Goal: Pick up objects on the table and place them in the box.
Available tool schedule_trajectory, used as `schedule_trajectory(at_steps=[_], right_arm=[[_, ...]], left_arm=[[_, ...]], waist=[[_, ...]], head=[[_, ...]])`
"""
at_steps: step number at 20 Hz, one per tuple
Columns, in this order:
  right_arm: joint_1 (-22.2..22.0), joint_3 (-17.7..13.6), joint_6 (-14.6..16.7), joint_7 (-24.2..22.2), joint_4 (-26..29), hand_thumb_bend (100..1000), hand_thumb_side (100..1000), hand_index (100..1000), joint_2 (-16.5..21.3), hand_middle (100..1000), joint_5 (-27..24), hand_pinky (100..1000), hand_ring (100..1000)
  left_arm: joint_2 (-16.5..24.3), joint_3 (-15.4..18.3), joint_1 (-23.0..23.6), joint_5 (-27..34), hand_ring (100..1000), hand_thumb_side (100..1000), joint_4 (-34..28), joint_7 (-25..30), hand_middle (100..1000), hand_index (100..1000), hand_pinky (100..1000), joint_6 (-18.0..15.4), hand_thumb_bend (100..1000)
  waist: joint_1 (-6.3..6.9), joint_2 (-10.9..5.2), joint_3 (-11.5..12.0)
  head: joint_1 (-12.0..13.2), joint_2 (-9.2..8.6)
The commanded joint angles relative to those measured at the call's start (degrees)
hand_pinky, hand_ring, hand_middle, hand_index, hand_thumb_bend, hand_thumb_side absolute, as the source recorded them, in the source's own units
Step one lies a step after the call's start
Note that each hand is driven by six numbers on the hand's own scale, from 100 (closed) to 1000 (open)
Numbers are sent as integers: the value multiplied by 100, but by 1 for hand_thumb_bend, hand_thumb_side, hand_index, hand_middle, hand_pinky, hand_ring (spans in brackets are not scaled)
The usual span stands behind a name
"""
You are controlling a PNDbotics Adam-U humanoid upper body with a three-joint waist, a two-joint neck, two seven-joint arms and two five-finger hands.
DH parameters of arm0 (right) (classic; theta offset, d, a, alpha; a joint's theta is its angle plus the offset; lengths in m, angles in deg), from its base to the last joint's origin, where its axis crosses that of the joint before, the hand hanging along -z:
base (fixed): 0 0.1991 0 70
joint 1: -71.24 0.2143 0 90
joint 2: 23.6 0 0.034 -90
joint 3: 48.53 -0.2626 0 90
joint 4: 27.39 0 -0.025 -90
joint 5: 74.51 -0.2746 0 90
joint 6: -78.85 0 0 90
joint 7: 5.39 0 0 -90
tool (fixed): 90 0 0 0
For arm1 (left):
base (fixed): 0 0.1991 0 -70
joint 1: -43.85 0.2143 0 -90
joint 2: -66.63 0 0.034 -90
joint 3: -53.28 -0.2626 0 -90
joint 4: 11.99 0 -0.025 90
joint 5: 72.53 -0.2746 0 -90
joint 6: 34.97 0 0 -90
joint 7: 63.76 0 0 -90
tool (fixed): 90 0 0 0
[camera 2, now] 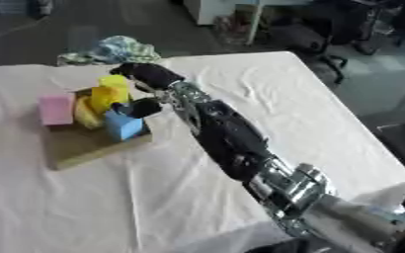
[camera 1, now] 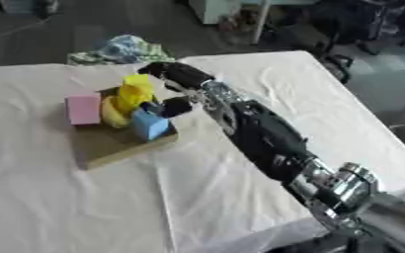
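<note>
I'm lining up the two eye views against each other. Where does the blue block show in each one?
Left eye view: the blue block sits left of centre, at the near right corner of the flat brown box.
Right eye view: the same block, further left.
Shared landmark: the pink block, standing at the box's left edge in both.

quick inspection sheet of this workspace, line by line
surface: table under a wrinkled white cloth
job's things: flat brown box holding a pink block, yellow objects and a blue block
clutter: bundle of patterned cloth at the far edge
hands: right hand reaches over the box, fingers open by the yellow objects, contact unclear; left hand nothing seen
cables: nothing seen
surroundings: dark floor, furniture legs beyond the table
</note>
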Motion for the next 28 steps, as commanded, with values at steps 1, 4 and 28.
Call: schedule_trajectory(at_steps=[1,4,28], right_arm=[[-145,-243,-119,124,950,197,475,928,583,822,-848,810,822],[-688,-426,-409,477,1887,100,425,890,942,774,-2135,762,761],[-3835,-1231,-831,1673,4269,100,540,826,-235,740,-5360,688,677]], left_arm=[[27,78,-34,36,516,881,-46,-29,633,787,732,-7,172],[-10,93,-51,60,519,877,-28,-68,636,786,732,0,176],[-395,42,-6,304,531,873,58,-337,662,784,729,-69,175]], waist=[[137,-179,-59],[137,-224,-171],[246,-172,-524]], head=[[157,21],[429,21],[2069,21]])
